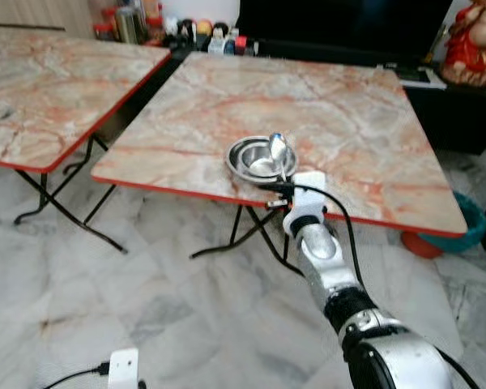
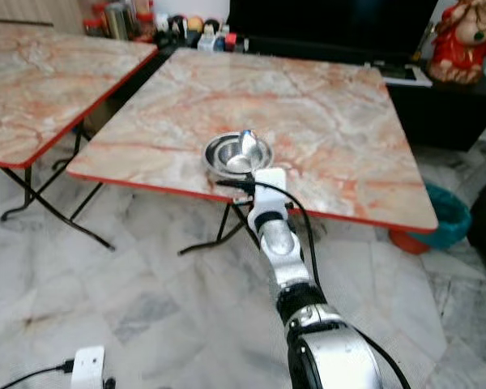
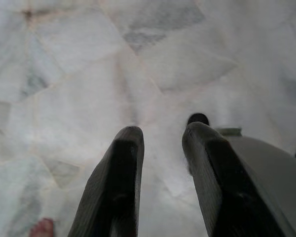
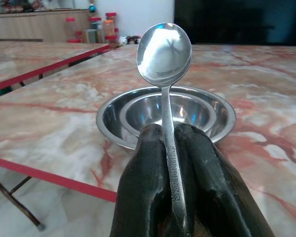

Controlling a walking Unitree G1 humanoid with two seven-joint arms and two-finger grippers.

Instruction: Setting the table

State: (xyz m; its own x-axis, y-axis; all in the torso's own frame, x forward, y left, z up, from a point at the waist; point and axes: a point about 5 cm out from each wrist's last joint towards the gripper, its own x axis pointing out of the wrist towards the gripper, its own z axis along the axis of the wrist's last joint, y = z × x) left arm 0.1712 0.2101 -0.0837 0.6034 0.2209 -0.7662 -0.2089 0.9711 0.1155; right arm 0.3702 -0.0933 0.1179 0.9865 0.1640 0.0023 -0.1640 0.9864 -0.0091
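Observation:
A steel bowl (image 1: 257, 157) sits inside a steel plate (image 1: 236, 164) near the front edge of the marble-patterned table (image 1: 348, 121). My right gripper (image 4: 168, 148) is shut on the handle of a steel spoon (image 4: 164, 49), whose round head rises above the near rim of the bowl (image 4: 185, 109). The right arm (image 1: 320, 251) reaches forward from below the table's red front edge. The spoon (image 1: 279, 151) stands tilted over the bowl in the eye views. My left gripper (image 3: 160, 148) hangs open over the marble floor, nothing between its fingers.
A second marble table (image 1: 40, 89) stands to the left with a gap between. Jars and bottles (image 1: 186, 31) line the back shelf by a dark screen. A red figurine (image 1: 474, 40) stands at the back right; a teal basin (image 1: 470, 223) lies on the floor at right.

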